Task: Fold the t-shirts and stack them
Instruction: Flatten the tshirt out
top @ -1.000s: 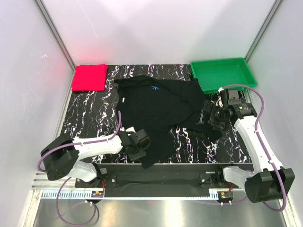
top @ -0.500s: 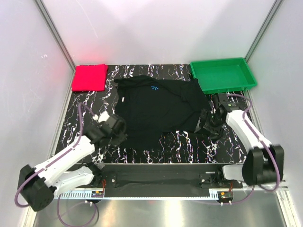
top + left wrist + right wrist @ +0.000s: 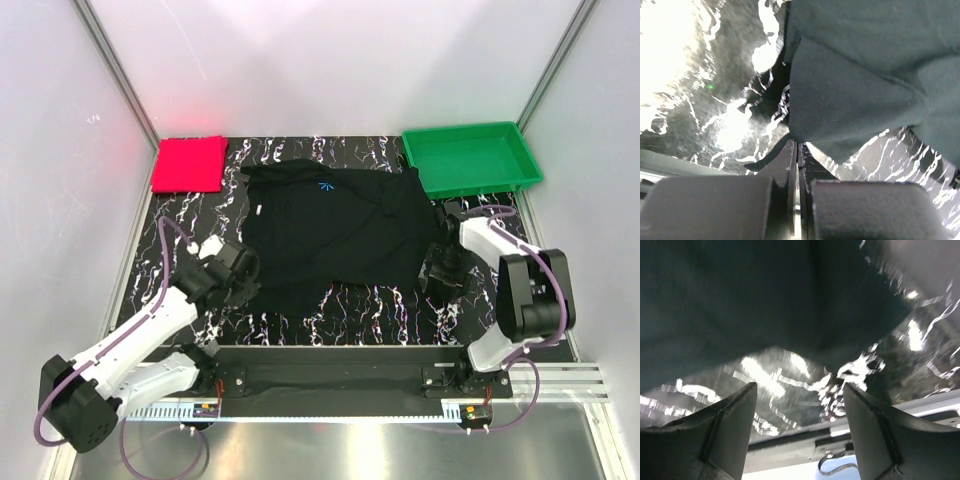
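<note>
Cloth of the black t-shirt is met by the closed left gripper, hold undeterminable; the right gripper is spread, empty.

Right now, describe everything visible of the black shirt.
The black shirt is plain soft cloth with short sleeves and a small blue mark below the collar. It lies spread out on the table, mostly flat but wrinkled, collar toward the far side, not yet folded. The left gripper, shut, sits at its near-left corner; whether it pinches cloth is unclear. The right gripper, open, points at its near-right edge.
</note>
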Available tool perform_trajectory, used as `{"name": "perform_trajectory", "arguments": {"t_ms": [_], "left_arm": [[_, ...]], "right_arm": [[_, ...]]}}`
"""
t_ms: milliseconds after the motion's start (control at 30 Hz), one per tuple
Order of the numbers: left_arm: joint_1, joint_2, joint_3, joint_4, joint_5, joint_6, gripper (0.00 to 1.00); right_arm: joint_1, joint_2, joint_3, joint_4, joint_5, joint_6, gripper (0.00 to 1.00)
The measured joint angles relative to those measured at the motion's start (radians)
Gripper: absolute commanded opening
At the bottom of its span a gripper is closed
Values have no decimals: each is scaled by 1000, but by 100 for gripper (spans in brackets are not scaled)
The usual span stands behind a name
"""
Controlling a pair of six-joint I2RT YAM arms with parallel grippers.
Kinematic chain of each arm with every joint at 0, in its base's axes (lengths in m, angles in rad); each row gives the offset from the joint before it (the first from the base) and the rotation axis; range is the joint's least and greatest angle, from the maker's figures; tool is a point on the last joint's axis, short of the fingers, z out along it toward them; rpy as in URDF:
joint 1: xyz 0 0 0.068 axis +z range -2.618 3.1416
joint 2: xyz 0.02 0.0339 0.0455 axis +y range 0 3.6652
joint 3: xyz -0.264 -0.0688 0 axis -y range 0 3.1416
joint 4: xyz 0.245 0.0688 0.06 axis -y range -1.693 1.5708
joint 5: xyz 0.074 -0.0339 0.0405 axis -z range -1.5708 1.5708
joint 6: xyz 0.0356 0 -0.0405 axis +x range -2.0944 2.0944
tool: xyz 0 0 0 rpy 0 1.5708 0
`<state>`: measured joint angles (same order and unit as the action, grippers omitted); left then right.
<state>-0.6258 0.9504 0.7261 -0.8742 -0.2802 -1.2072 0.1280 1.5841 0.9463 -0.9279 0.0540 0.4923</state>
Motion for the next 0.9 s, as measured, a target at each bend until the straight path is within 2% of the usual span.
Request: {"name": "perform_trajectory", "arguments": {"t_ms": [167,233,267,300,467,533,600,733,900], "left_arm": [[89,-5,0,0,4,24,0],[116,-10,0,0,7,32,0],[131,-11,0,0,11,35,0],[145,-13,0,0,14,40,0],[225,-15,2,-2,23,74,0],[267,-22,8,-10,22,92,0],[321,-34,21,-20,24,116,0],[415,-52,62,-27,25,161,0],[470,-60,113,-61,3,201,0]], "right_arm": [[0,78,51,9,77,-23,75],[0,108,80,16,95,-31,67],[0,126,95,19,97,-33,53],[0,138,104,21,99,-41,46],[0,166,135,15,79,-47,27],[0,157,147,14,54,-51,12],[0,142,160,8,13,-50,2],[1,107,227,-4,-104,-48,0],[2,47,334,56,-355,-6,0]]}}
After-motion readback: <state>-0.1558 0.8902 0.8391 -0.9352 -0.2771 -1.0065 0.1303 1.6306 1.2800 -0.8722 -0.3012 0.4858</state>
